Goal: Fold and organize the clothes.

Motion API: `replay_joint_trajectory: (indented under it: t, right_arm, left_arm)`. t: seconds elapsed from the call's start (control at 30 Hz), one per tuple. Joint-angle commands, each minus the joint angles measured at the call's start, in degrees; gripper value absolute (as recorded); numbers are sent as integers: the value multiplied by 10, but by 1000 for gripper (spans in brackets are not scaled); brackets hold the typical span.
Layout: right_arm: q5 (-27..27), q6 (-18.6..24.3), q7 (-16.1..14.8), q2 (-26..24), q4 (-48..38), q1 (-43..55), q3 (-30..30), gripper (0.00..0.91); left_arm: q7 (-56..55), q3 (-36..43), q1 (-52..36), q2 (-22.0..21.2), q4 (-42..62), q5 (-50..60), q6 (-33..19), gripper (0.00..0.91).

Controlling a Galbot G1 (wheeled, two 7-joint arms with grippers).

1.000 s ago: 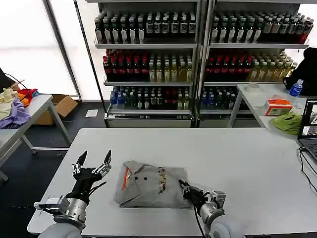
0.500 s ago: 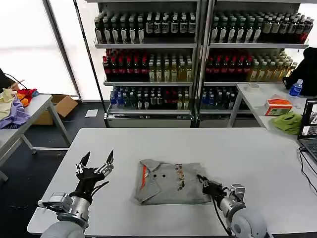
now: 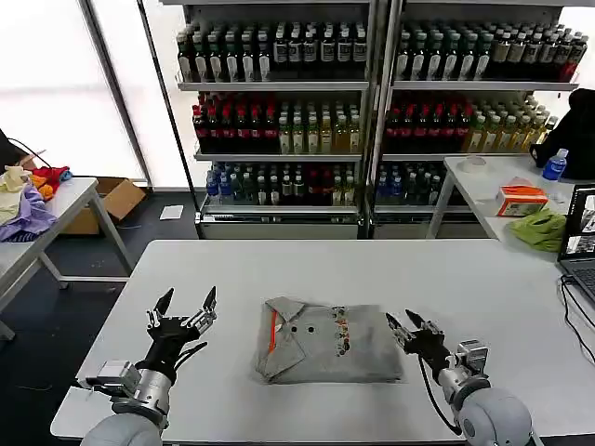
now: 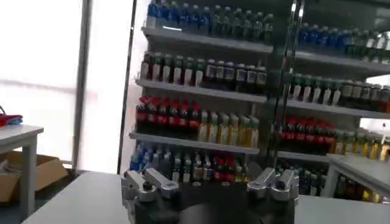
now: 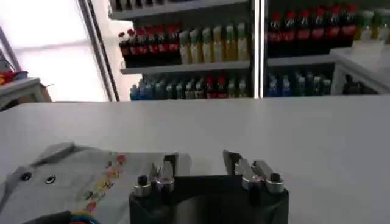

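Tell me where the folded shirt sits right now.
In the head view, the folded shirt lies on the white table near its front edge, between the open left pincer and open right pincer.

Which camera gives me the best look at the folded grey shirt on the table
The head view: the whole folded grey shirt lies flat on the white table, between both grippers. The right wrist view catches one corner with buttons and print. The left wrist view faces the drink shelves instead.

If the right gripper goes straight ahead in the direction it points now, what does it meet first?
Probably nothing soon. The right gripper, open, sits just beside the folded grey shirt and points up the white table, away from the robot. Bare tabletop lies ahead; the shirt stays to its side, though depth is hard to judge.
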Motion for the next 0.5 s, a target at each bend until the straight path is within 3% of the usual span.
replay_joint_trajectory:
  t: [0.03,0.13,0.2,0.23,0.27,0.5]
  right_arm:
    - [-123,36,47,66,-6,97,-159,907]
    - [-134,28,105,98,-45,129,-225,907]
    - [-141,-41,154,125,-65,151,-256,907]
    - [-124,-65,189,139,-72,156,-261,907]
    - [-104,-82,206,148,-78,160,-262,907]
    - [-104,-95,223,141,-129,152,-269,907]
  left_arm:
    - [-2,6,0,3,7,1,2,907]
    - [-2,4,8,4,6,4,2,907]
    - [-2,-1,13,3,4,5,2,907]
    - [-2,-3,15,2,3,4,2,907]
    - [-3,-4,18,1,1,3,2,907]
    - [-4,-8,22,-3,6,5,2,907]
